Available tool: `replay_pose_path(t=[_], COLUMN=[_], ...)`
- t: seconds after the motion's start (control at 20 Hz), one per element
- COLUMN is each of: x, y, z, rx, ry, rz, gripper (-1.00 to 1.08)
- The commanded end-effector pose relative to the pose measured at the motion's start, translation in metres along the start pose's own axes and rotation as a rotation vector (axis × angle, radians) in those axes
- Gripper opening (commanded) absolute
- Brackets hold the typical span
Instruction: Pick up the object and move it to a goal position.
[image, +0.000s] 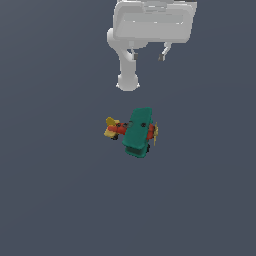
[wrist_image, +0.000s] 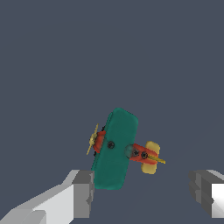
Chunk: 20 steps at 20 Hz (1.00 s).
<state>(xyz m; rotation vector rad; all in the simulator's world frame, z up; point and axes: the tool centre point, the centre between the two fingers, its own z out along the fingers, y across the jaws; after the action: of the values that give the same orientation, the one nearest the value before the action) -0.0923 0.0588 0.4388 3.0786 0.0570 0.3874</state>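
Observation:
The toy biplane (image: 136, 131) lies on the dark grey floor near the middle of the exterior view. It has broad teal-green wings, a red body, a yellow tail toward the exterior view's left and a yellow propeller toward the right. My gripper (image: 148, 55) hangs high above and behind it, open and empty, with two small fingertips (image: 162, 56) showing below the white hand. In the wrist view the biplane (wrist_image: 114, 148) lies below, between my spread fingers (wrist_image: 83, 192), well apart from them.
The white arm link (image: 127, 75) stands behind the biplane in the exterior view. The plain dark grey floor (image: 60, 190) stretches all around.

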Motion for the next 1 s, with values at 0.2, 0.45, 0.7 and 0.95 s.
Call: replay_pose_path(t=[0.2, 0.45, 0.7, 0.95], x=[-0.003, -0.007, -0.012, -0.018], y=[-0.025, -0.045, -0.065, -0.085], z=[-0.029, -0.048, -0.063, -0.074], rx=[-0.034, -0.067, -0.105, -0.148], ry=[0.066, 0.112, 0.155, 0.194], rz=[-0.022, -0.040, -0.059, -0.078], gripper=[0.68, 0.68, 0.68, 0.68])
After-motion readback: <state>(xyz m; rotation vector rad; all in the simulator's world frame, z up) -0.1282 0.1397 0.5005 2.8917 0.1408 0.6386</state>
